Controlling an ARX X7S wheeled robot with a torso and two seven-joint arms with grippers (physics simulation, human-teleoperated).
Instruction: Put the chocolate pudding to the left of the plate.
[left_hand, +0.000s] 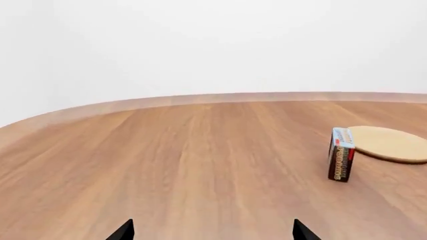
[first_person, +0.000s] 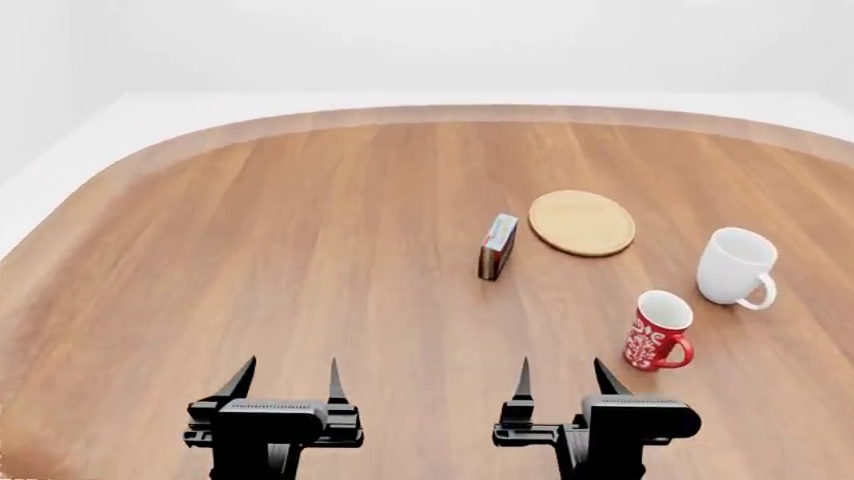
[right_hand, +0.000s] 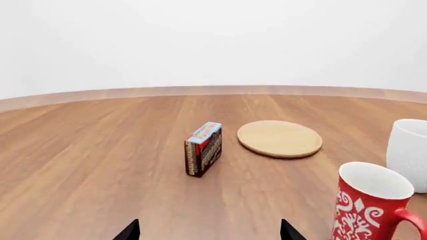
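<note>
The chocolate pudding box stands on its edge on the wooden table, just left of the plate, a flat round tan disc. A small gap shows between them. Both also show in the right wrist view, the box and the plate, and in the left wrist view, the box and the plate. My left gripper and right gripper are open and empty near the table's front edge, well short of the box. Only fingertips show in the wrist views.
A red patterned mug stands right of my right gripper, close to it in the right wrist view. A white mug stands behind it at the right. The table has a rounded far edge with a white wall beyond.
</note>
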